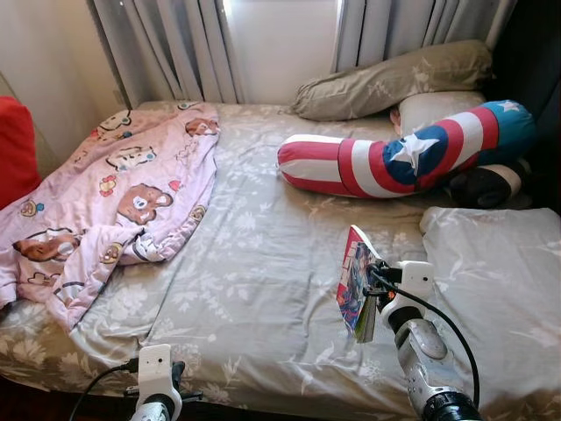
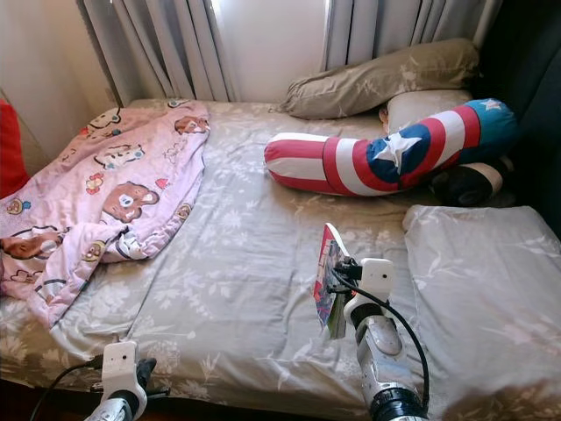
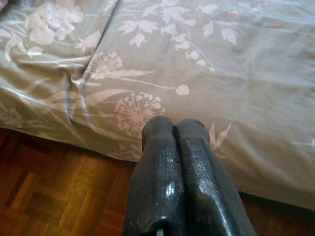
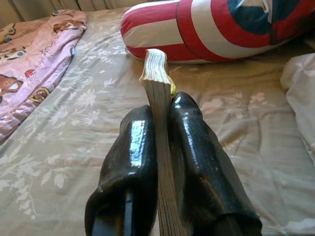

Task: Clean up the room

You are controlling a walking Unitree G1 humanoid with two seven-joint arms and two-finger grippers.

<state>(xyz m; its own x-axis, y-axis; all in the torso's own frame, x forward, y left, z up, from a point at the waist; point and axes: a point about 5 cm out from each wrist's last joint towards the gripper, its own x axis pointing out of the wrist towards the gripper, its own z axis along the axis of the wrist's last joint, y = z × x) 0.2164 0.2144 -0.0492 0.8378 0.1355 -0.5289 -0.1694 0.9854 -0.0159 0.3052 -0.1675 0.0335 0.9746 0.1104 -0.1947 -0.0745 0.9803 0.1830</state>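
Observation:
My right gripper [image 1: 372, 294] is shut on a thin comic book [image 1: 354, 279], holding it on edge above the bed's grey flowered sheet [image 1: 254, 263]. In the right wrist view the book's page edges [image 4: 158, 93] stand clamped between the two black fingers [image 4: 129, 162]. My left gripper [image 3: 173, 129] is shut with nothing in it, low by the near edge of the bed above the wooden floor [image 3: 59, 191]. Its wrist [image 1: 156, 377] shows at the bottom of the left eye view.
A pink blanket with cartoon bears [image 1: 114, 202] lies bunched on the bed's left side. A red, white and blue star bolster [image 1: 394, 162] lies across the right, with grey pillows [image 1: 394, 79] behind and another pillow [image 1: 500, 272] at the near right. Curtains [image 1: 175, 48] hang behind.

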